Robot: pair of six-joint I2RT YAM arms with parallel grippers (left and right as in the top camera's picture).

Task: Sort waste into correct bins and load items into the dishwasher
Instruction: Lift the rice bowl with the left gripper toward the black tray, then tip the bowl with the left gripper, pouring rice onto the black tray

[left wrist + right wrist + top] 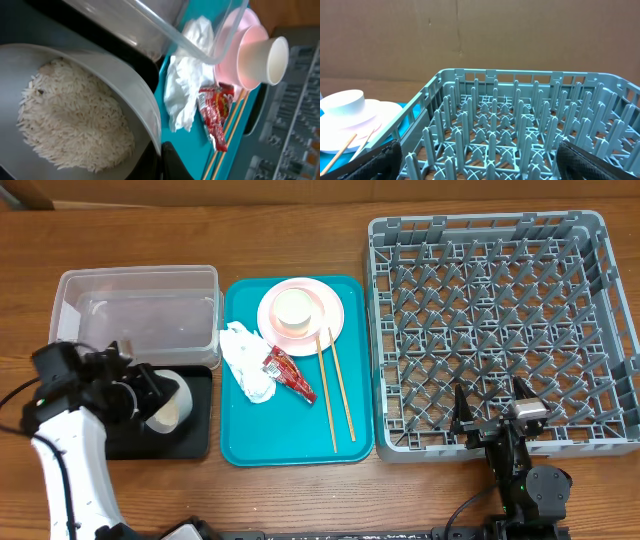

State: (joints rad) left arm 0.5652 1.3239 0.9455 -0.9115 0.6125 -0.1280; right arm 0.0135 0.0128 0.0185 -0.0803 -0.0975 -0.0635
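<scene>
My left gripper (150,395) is shut on the rim of a small pale bowl (168,406) and holds it tilted over the black tray (195,435). In the left wrist view the bowl (135,95) holds whitish rice grains (75,120), with the jaws (161,155) pinching its rim. The clear tub (140,315) stands behind it. The napkin (247,362), red wrapper (288,372), chopsticks (335,390) and pink plate (325,320) lie on the teal tray (295,445). A white cup (267,60) sits stacked on the plate. My right gripper (495,420) is open and empty at the grey dish rack's (500,330) front edge.
The dish rack's upright pegs (520,125) fill the right wrist view, with the plate (385,115) to its left. The teal tray lies between the two bins and the rack. Bare wooden table runs along the front edge.
</scene>
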